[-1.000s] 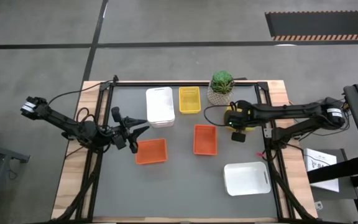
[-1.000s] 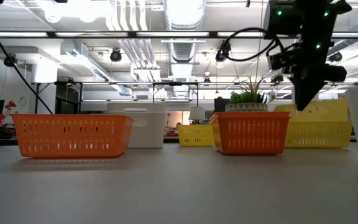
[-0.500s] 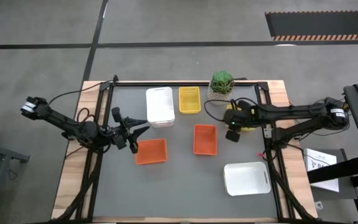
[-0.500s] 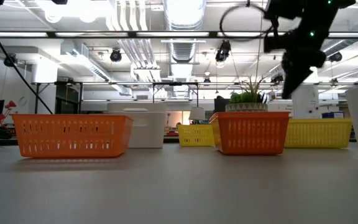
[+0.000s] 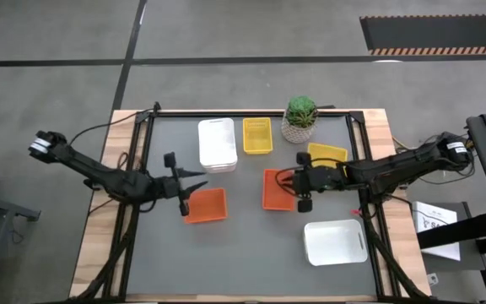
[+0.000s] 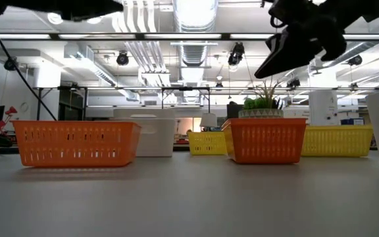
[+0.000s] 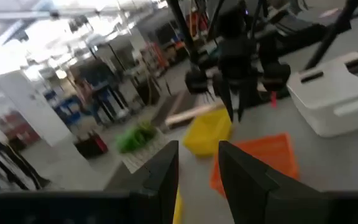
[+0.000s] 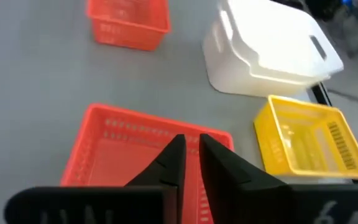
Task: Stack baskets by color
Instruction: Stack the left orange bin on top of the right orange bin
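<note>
The right gripper (image 5: 301,187), fingers nearly pressed together and empty, is poised just beside the middle orange basket (image 5: 277,189), apparently to be grasped next. The left gripper (image 5: 186,182), partly spread, waits beside another orange basket (image 5: 206,205).

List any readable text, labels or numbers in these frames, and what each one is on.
None can be read.
Paper sheet on the floor right of the table: printed marks, too small to read.
Baskets, e.g. the white basket and the orange basket: no lettering shows.
Room signage in the low view: too blurred to read.
</note>
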